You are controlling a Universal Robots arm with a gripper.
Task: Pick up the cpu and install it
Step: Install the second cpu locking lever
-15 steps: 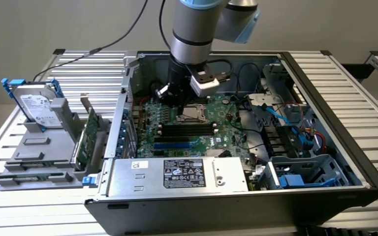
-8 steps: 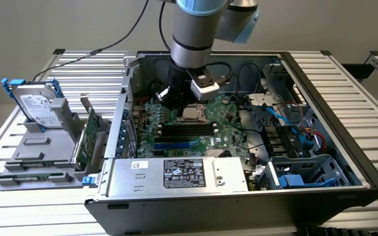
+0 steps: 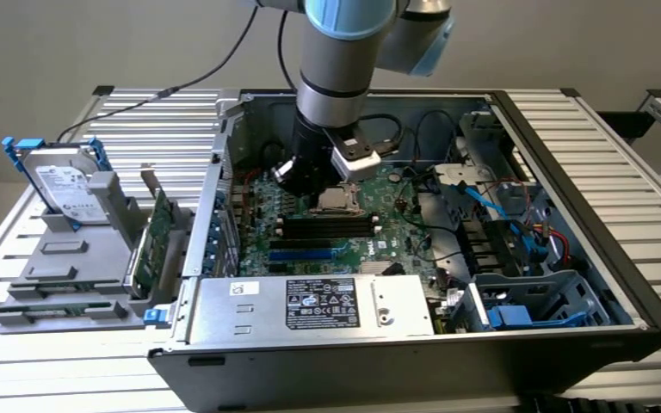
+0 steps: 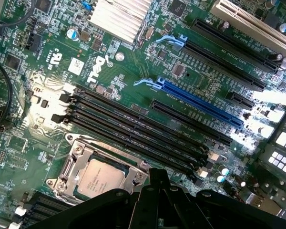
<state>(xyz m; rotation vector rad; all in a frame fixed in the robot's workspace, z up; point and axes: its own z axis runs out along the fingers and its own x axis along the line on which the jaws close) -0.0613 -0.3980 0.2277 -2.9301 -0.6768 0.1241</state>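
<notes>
The cpu is seen lying flat in the socket on the motherboard, inside the open case laid on its side on the worktop so the board is reached from above. The gripper is held shut just above the socket, with nothing gripped.

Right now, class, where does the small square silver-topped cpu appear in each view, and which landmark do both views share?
Exterior view: the small square silver-topped cpu sits in its socket on the green motherboard, mid-case, just below the arm's tool.
Wrist view: the cpu lies in its metal socket frame, next to the dark gripper body.
Shared landmark: the row of black memory slots beside the socket.
</notes>
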